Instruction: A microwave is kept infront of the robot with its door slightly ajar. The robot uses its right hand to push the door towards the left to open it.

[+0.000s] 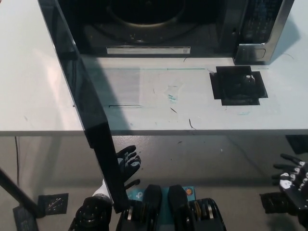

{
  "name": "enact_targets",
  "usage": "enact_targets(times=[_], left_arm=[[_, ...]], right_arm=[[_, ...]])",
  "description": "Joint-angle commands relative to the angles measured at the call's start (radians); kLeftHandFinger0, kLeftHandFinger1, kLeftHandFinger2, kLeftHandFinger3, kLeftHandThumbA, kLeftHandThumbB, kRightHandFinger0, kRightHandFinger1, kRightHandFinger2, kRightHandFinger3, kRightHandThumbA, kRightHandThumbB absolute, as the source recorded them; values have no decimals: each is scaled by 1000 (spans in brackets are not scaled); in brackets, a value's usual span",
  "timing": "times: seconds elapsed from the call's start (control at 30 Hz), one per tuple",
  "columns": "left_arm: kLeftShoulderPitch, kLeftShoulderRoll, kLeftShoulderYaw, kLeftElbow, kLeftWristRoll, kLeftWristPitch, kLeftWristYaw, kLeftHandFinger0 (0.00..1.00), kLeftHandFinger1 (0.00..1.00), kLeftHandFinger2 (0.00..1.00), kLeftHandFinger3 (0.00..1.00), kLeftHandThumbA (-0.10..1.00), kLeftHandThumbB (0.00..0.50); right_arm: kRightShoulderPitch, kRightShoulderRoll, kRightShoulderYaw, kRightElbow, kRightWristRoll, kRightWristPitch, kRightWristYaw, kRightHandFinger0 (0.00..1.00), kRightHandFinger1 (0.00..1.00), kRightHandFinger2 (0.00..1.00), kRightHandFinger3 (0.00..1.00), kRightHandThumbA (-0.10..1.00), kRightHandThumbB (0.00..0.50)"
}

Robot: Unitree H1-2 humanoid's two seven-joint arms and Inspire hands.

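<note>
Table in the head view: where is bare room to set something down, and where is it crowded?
Free: the white table left of the open microwave door, and the strip between the microwave and the near edge, left of the black square patch. Crowded: the door crosses the table. The right hand and left hand hang below the edge.

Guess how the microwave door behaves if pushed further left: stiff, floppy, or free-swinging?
The door is likely a rigid panel: its edge looks straight. It probably pivots rather than slides, being swung wide from the microwave. Hinge resistance can't be judged.
</note>
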Motion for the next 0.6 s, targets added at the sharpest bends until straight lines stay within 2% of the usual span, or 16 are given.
enact_targets(times=[0.0,0.07,0.23,0.3,0.4,0.5,0.57], left_arm=[[-24,2,-3,-11,10,-25,11,954,961,999,913,269,290],[-24,1,-1,-11,6,-26,7,1000,1000,1000,922,263,293],[-28,1,1,-4,4,-33,5,962,972,1000,895,262,296],[-24,-3,2,-19,6,-19,13,975,975,1000,887,251,299],[-30,0,-4,-6,9,-34,3,957,963,996,894,268,287],[-35,-1,-5,5,14,-43,11,973,982,1000,880,292,314],[-29,-3,-4,-6,12,-35,12,1000,1000,1000,876,280,317]], right_arm=[[-31,28,-22,33,23,-91,-41,355,406,500,679,171,207],[-36,39,-18,71,20,-122,-42,341,396,480,661,181,225],[-43,63,-5,148,-16,-180,-66,293,362,452,640,205,224],[-41,70,0,166,-21,-186,-70,302,370,462,661,185,207],[-36,73,9,187,-31,-203,-75,302,361,453,673,184,207],[-34,73,18,202,-47,-220,-88,306,361,442,690,212,223],[-33,68,24,209,-56,-229,-93,316,374,466,692,201,216]])
